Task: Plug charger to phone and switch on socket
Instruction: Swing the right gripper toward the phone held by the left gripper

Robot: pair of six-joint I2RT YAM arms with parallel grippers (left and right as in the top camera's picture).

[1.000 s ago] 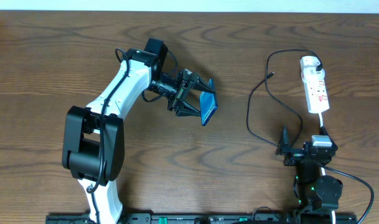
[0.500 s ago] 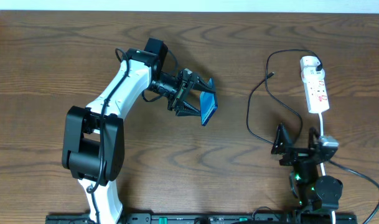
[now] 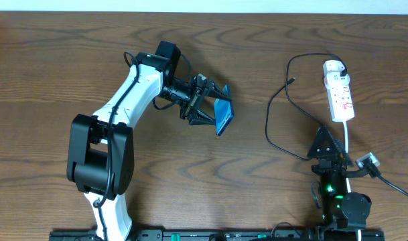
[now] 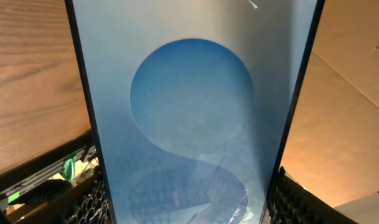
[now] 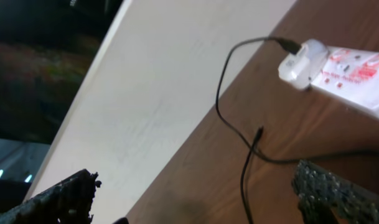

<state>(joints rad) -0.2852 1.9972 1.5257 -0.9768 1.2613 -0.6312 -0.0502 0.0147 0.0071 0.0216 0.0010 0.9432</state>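
Holding the phone clear of the table, the left gripper clamps it by its long edges, tilted on edge, in the overhead view. The right gripper sits high near its base with its jaws spread and nothing in them. The charger loops across the wood between the two arms. Its tip lies loose, well apart from both grippers. The socket lies at the far right.

Left wrist: the screen fills the frame and the pads press both sides (grip looks square). The phone's port is not visible.

Right wrist: the fingers stand wide at the frame corners, empty. The tip lies ahead on the table, and the cable's other end runs into the socket's end. The switch state is too small to tell.

Step in hand, as I judge it: going for the cable, with plugging and switching not yet done. The next move calls for the right gripper to reach the tip, pinch close behind it, then line it up with the phone's bottom edge.
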